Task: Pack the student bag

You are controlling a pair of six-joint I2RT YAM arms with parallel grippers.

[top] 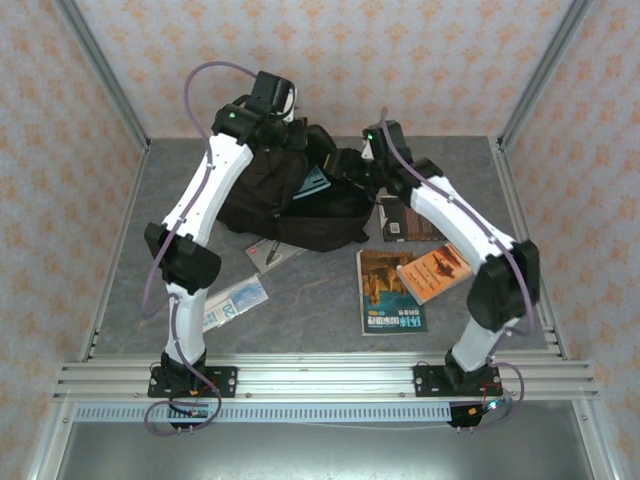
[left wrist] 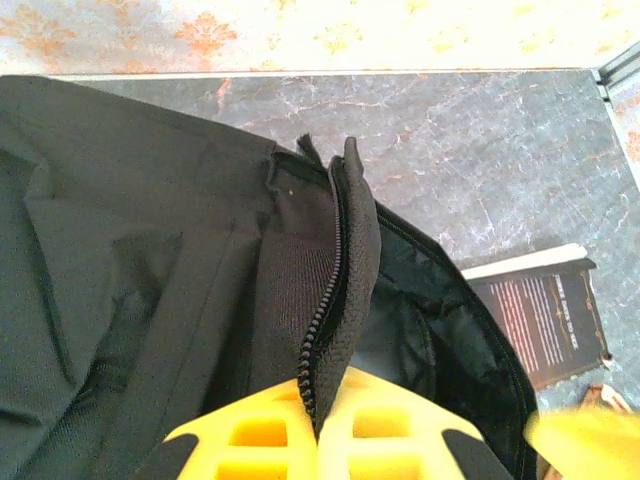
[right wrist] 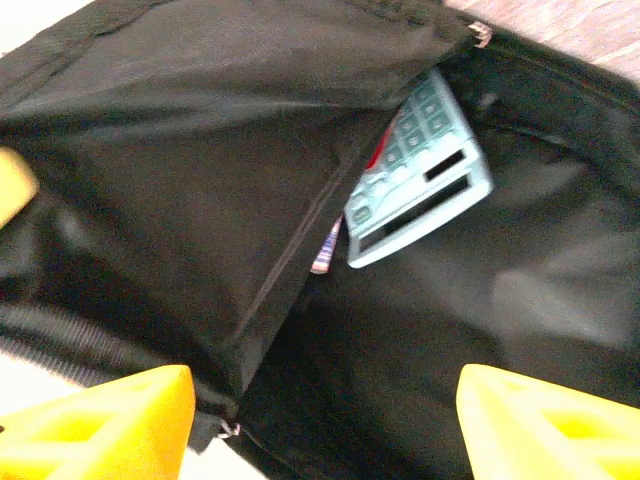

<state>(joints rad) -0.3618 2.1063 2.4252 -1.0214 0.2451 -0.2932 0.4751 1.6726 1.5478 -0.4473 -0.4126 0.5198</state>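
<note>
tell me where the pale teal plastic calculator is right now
In the right wrist view the pale teal plastic calculator lies inside the open black fabric backpack, half tucked under its inner flap, upper right of centre.

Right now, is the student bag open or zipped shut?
Open: the left gripper holds the student bag by its parted zipper edge; a calculator lies inside.

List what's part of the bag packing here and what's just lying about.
In the job: student bag, calculator inside it, left end effector shut on its zip edge, right end effector open.
Lying about, maybe next: magazine, orange book, dark book, blue-white packet.
</note>
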